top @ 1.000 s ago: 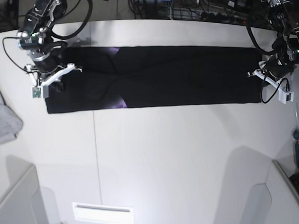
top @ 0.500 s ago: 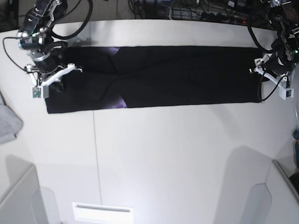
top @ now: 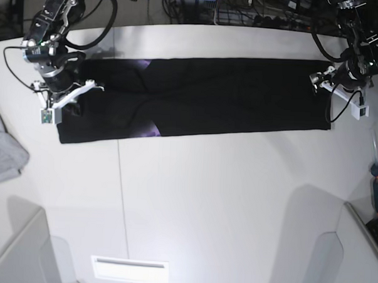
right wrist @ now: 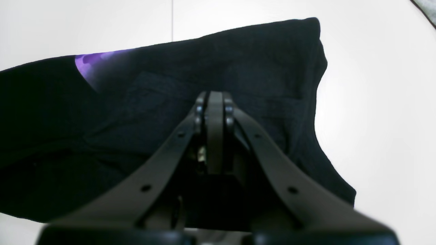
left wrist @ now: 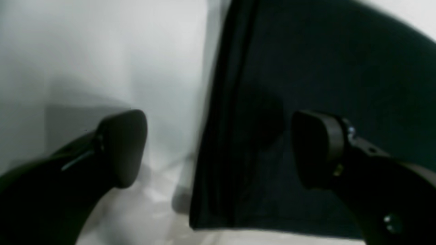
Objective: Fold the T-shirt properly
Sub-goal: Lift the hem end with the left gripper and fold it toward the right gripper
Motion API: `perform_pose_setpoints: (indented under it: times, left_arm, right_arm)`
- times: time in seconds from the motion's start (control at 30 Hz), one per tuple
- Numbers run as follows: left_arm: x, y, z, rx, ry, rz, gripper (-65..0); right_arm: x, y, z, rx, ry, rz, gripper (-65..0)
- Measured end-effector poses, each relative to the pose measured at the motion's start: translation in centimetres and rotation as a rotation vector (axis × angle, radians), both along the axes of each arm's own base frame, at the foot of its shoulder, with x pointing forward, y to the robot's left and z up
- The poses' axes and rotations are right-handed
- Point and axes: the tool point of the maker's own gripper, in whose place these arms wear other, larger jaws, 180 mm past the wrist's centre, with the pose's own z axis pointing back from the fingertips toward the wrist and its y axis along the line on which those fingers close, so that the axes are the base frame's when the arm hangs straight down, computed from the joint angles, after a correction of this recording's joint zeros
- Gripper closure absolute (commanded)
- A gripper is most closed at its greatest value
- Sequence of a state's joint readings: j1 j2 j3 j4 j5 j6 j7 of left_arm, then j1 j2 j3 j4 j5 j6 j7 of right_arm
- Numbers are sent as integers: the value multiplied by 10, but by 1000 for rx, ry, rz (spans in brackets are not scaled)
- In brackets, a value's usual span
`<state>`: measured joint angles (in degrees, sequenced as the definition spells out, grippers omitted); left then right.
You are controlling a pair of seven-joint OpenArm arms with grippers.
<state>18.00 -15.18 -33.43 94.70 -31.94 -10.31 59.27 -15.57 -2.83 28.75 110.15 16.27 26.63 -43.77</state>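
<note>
Now T-shirt (top: 197,98) long black strip, purple showing; left hand (left wrist: 218,149) spread, right hand (right wrist: 215,102) pinched together

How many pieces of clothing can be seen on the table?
2. A black T-shirt lies stretched across the far side of the table; a light grey garment sits at the base view's left edge, partly cut off.

the white table (top: 224,199) lies bare on the near side of the t-shirt (top: 241,97), open for passage. a light grey garment (top: 1,149) sits off the t-shirt's left end. cables (top: 257,13) crowd the table's far edge behind the t-shirt.
</note>
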Motion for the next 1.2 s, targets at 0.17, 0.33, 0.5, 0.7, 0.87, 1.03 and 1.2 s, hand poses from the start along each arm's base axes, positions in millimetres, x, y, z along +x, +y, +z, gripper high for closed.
perform_pose_setpoints:
  times: [0.17,0.33,0.5,0.7,0.87,1.03,1.2]
  left_arm:
    - [12,-23,-6,-15,-20,-120,-550]
    - [13,-20,-15,-44,-53,-79,-357]
    - [12,-18,-19,-61,-51,-63,-44]
    - [11,-17,-19,-75,-55,-50,0]
    - [3,6,-9,-60,-30,13,0]
    - [3,28,9,43,-18,0,0]
    - [13,5,35,79,-83,-94,0]
  right_arm:
    - [0,0,0,1,-1,0,0]
    - [1,0,0,0,-2,0,0]
    - [1,0,1,0,-2,0,0]
    - [1,0,1,0,-2,0,0]
    - [1,0,1,0,-2,0,0]
    - [0,3,0,11,-1,-3,0]
    - [-1,5,-2,13,3,-3,0]
